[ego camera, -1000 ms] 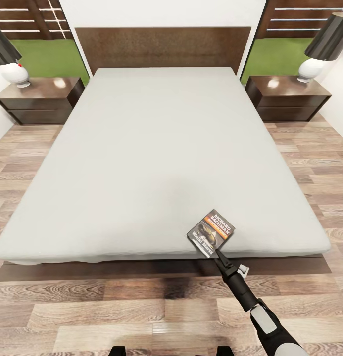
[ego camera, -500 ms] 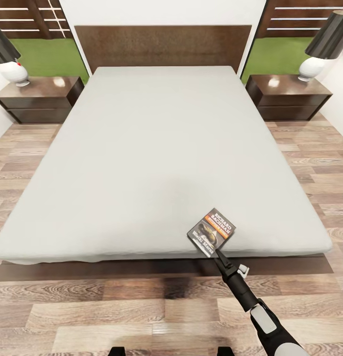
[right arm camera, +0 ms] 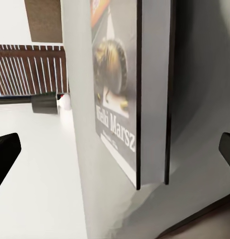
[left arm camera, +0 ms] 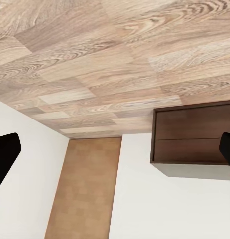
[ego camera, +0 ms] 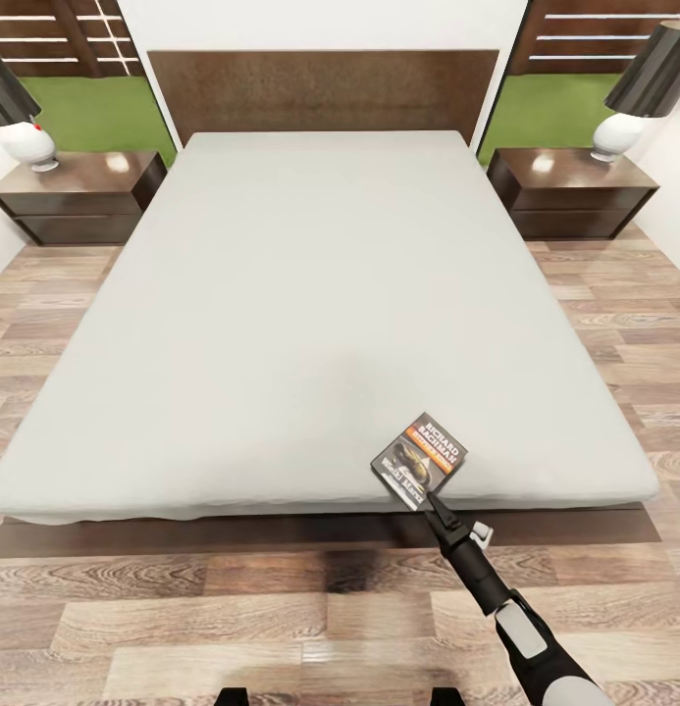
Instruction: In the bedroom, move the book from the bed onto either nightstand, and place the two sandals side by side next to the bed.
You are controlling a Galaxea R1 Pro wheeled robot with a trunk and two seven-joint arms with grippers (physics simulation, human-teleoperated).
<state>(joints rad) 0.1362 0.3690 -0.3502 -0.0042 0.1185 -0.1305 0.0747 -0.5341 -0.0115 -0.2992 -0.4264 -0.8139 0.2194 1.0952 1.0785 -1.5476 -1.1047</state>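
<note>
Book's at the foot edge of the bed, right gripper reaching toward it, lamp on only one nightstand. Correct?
Not quite. Both nightstands carry a lamp: the left nightstand and the right nightstand each have one in the head view. The rest holds: the book lies near the foot edge of the bed, with the right gripper at it.

My end effector (right arm camera: 115, 149) fingers (right arm camera: 5, 149) are spread wide. Between them: the book (right arm camera: 115, 89), cover visible, lying on the grey bed (right arm camera: 194, 74). Slatted fence (right arm camera: 30, 69) beyond.
</note>
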